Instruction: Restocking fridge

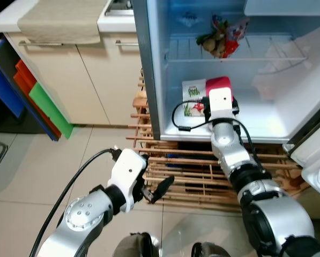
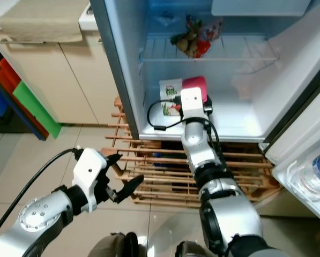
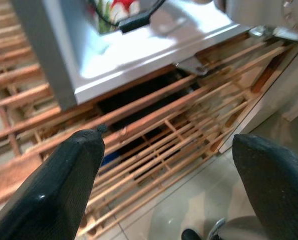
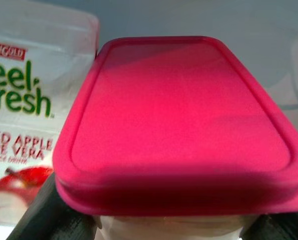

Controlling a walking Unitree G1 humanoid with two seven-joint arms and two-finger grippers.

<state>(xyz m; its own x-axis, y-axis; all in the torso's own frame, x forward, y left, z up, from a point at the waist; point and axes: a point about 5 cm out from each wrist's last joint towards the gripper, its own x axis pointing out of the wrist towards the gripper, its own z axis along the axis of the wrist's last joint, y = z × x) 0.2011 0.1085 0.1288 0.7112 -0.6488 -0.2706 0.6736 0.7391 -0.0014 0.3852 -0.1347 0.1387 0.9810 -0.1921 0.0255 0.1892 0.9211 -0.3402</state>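
One pink-lidded container point(image 4: 178, 125), gripped by the right pincer point(image 1: 220, 88) at frame centre, should be set flat beside the juice carton point(image 1: 193, 97) before release; the left pincer point(image 1: 155, 190) is spread empty.

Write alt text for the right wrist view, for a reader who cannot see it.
A container with a pink lid sits close up between the right gripper's two black fingers, inside the fridge. Behind it, on the side of that finger, stands a white juice carton printed with green lettering and a red apple.
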